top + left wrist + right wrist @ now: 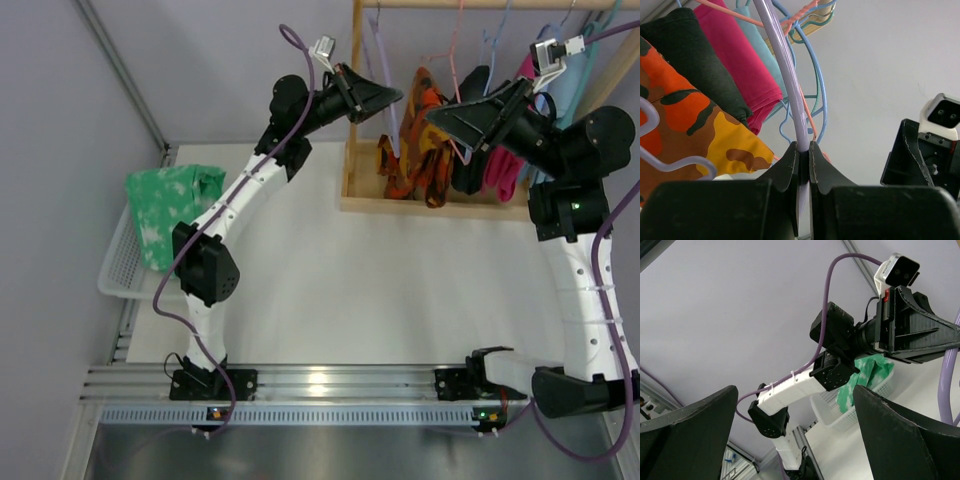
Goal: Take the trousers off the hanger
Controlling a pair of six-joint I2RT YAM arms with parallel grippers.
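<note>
While L fingers (804, 160) pinch lilac hanger (785, 65), camo trousers (695, 125) just beside, R fingers (795, 425) spread

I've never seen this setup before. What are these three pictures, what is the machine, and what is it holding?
Two robot arms stand bolted at a table's near edge. The overhead picture looks down on both; the other two come from cameras on each wrist. At the far side a wooden rack carries hangers with clothes, among them orange camouflage trousers. At the left, a white basket holds a green cloth. The left tool is shut on a lilac hanger. The right tool is open, holding nothing.
</note>
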